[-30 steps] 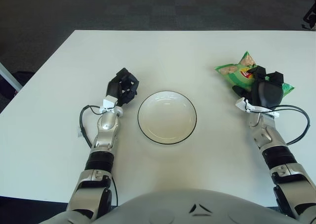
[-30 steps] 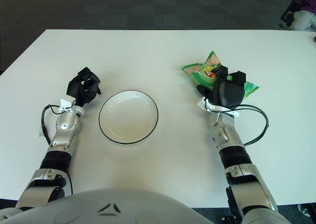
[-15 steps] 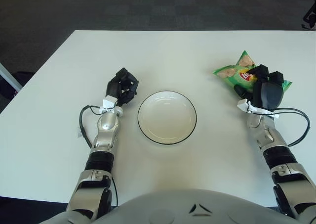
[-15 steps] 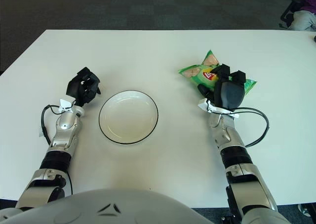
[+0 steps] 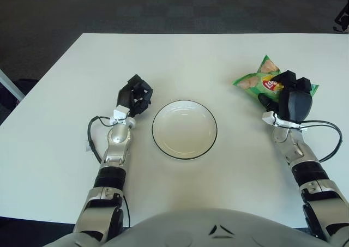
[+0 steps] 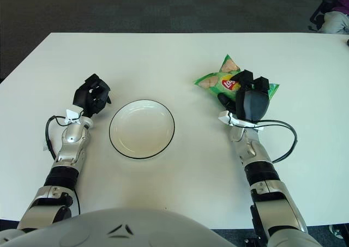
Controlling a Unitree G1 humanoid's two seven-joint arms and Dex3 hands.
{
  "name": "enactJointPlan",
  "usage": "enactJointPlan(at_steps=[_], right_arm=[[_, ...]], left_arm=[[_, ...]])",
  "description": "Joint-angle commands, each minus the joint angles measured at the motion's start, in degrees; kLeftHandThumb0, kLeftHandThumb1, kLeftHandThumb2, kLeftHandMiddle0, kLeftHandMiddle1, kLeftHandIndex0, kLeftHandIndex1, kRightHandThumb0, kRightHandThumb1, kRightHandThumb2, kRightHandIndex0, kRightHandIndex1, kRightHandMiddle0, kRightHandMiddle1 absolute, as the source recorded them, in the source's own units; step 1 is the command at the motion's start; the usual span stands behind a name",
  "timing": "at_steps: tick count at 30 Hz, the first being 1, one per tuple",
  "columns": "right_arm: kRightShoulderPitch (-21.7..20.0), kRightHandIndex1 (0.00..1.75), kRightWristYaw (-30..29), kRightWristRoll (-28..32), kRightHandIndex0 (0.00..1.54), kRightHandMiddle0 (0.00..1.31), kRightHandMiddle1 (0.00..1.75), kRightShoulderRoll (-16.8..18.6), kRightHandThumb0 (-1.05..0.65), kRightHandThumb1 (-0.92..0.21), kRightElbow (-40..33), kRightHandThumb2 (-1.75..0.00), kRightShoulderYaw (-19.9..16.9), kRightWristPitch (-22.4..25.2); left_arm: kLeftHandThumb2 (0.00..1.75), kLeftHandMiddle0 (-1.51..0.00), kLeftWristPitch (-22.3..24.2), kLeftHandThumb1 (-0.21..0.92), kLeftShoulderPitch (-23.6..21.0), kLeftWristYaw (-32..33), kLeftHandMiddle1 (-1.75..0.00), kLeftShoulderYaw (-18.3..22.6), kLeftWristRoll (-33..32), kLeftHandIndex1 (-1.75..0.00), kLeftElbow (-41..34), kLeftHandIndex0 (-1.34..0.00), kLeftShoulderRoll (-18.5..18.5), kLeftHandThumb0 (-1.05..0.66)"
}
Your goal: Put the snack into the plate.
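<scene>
Snack bag [image 5: 260, 81], green, at 2 o'clock from the plate [image 5: 184, 129] and well apart from it: clamped in the right hand [image 5: 292, 97], fingers wrapped over its near end, apparently so it can be carried plateward. Left hand [image 5: 135, 95], curled on nothing, shows beside the plate at 10 o'clock. White table [image 5: 180, 61]: bare surface between bag and plate, its edges well clear of both, so the leftward path looks unobstructed.
</scene>
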Motion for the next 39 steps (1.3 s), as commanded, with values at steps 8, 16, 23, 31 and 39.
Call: enactJointPlan(at_steps=[8,16,23,31,39], right_arm=[[0.7,1.75,-5.0,0.5,0.55,0.42,1.73,1.8,0.00,-0.34,-5.3,-1.29,-1.1,-8.1],[0.9,1.75,-4.4,-0.5,0.72,0.59,1.74,3.3,0.01,-0.76,-11.1,-0.44,-1.5,-9.1],[-0.7,1.75,-3.4,-1.0,0.79,0.64,1.75,3.0,-0.03,-0.88,-12.6,-0.17,-1.2,-11.9],[-2.3,1.75,-0.6,-2.0,0.83,0.70,1.75,3.7,-0.03,-0.91,-15.7,-0.11,-0.2,-12.7],[-4.2,1.75,6.0,0.5,0.84,0.71,1.75,4.0,-0.03,-0.92,-15.8,-0.09,1.6,-17.8]], left_arm=[[0.30,-0.96,-0.6,0.92,1.3,0.6,-1.75,-0.3,0.9,-1.75,1.5,-0.74,0.1,-0.25],[0.30,-0.96,-0.7,0.92,1.2,0.7,-1.75,-0.3,1.0,-1.75,1.9,-0.74,0.0,-0.25],[0.30,-0.96,-0.5,0.92,1.1,1.0,-1.75,-0.4,1.1,-1.75,2.0,-0.75,-0.2,-0.25],[0.30,-0.96,-0.5,0.92,1.1,1.0,-1.75,-0.5,1.1,-1.75,2.0,-0.75,-0.2,-0.26],[0.29,-0.96,-0.1,0.92,1.0,1.5,-1.75,-0.5,1.2,-1.75,1.7,-0.75,-0.3,-0.26]])
